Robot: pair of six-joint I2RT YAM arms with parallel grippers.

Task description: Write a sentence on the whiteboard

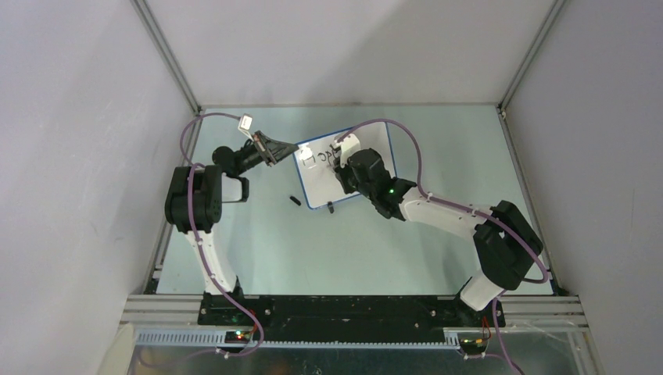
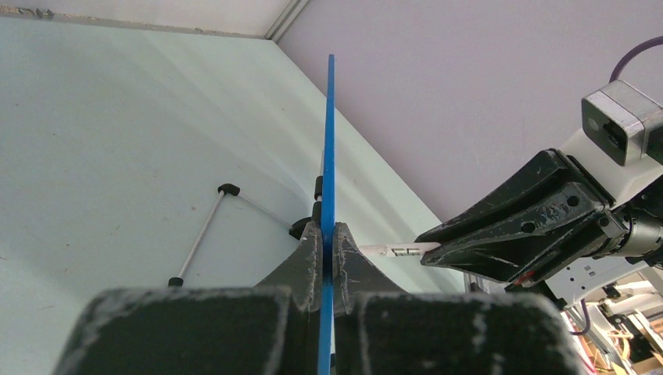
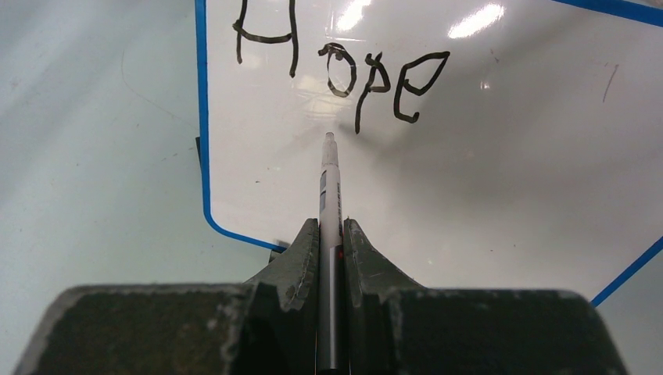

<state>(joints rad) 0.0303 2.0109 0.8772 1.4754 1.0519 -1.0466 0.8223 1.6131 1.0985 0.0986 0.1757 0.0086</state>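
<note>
The whiteboard (image 1: 317,187) with its blue frame lies tilted at the table's middle. My left gripper (image 1: 291,148) is shut on its left edge; in the left wrist view the jaws (image 2: 328,234) pinch the blue frame (image 2: 329,141) seen edge-on. My right gripper (image 1: 342,154) is over the board, shut on the slim marker pen (image 3: 330,187), jaws tight on its barrel (image 3: 331,228). The pen tip sits at the board (image 3: 485,211) just below the black word "Hope" (image 3: 344,66), the only writing in view. The pen (image 2: 395,250) and right gripper (image 2: 516,234) also show in the left wrist view.
A small black cap-like piece (image 1: 295,201) lies on the table left of the board's near corner. A black clip foot (image 1: 331,207) sticks out at the board's near edge. A thin white rod with black ends (image 2: 199,238) lies under the board. Grey walls enclose the table.
</note>
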